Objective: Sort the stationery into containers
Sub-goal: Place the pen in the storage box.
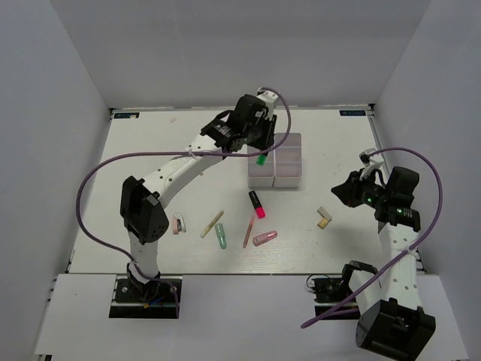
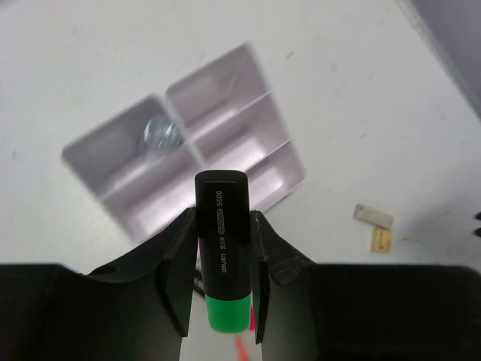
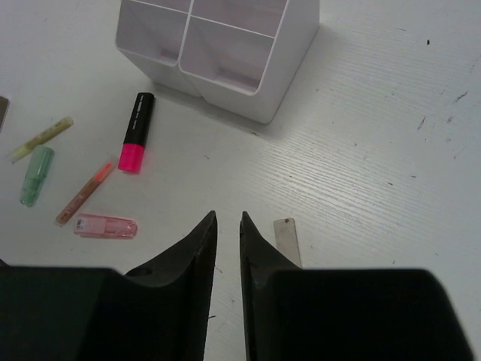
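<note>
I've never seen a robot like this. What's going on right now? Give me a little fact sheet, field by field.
Left gripper: shut on a green-capped marker, poised at the white organiser
Right gripper: empty, jaws almost together, over the table near a beige block
Still loose: pink-capped marker, pink tube, green tube, orange stick
Job status: sorting unfinished
</note>
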### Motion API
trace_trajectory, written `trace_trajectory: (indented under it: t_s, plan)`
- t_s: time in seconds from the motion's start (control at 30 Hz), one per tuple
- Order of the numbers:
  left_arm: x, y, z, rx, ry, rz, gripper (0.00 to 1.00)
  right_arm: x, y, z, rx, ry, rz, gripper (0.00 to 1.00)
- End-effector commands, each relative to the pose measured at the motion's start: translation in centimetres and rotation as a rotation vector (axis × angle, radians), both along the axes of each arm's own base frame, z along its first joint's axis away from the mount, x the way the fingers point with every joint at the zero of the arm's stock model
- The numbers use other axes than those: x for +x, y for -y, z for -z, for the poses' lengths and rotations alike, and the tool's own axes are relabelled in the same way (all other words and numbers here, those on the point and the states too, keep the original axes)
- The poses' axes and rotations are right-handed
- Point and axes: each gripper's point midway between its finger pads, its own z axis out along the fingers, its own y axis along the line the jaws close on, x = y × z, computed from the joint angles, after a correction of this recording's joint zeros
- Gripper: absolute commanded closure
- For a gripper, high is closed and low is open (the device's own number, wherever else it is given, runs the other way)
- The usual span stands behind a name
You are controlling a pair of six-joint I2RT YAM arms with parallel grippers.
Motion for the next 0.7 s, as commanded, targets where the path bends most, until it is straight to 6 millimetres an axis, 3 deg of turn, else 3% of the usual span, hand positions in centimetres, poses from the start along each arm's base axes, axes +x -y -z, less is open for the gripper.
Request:
trace_trajectory:
  t_s: [0.0,0.07,0.1,0.2,0.23,0.27,0.37,0.4,0.43,0.67]
  plan:
    - [1.2,3.4,-3.8,-0.081,0.172,0.194,1.00,-0.2,-0.4,0.1,0.016,-0.003,-0.034,0.77]
    - [1.6,4.5,-3.2,-0.099,0.230,0.250,1.00,-0.2,-0.4,0.2,0.018,-0.005,-0.032,0.77]
    - [1.8,5.6,-4.5,-0.158,0.294,0.287,1.00,-0.2,-0.4,0.2,0.019,-0.008,-0.032,0.76]
    - [2.1,7.9,-5.4,-0.234,0.389,0.378,1.00,-0.2,-0.4,0.5,0.018,-0.013,-0.034,0.76]
    - [2.8,8.8,-4.4,-0.239,0.384,0.386,1.00,-0.2,-0.5,0.7,0.019,-0.016,-0.040,0.76]
    - [3.5,9.3,-6.2,-0.237,0.450,0.409,1.00,-0.2,-0.5,0.7,0.018,-0.017,-0.040,0.74]
    - [3.7,11.3,-7.4,-0.291,0.540,0.527,1.00,-0.1,-0.3,0.9,0.017,-0.024,-0.035,0.74]
    - [3.5,11.5,-6.7,-0.301,0.546,0.553,1.00,-0.1,-0.4,0.9,0.015,-0.021,-0.039,0.74]
    - [3.5,11.8,-7.7,-0.322,0.604,0.567,1.00,-0.2,-0.4,1.0,0.017,-0.025,-0.039,0.74]
    - [4.7,12.8,-5.3,-0.289,0.670,0.616,1.00,-0.1,-0.3,1.2,0.015,-0.025,-0.037,0.71]
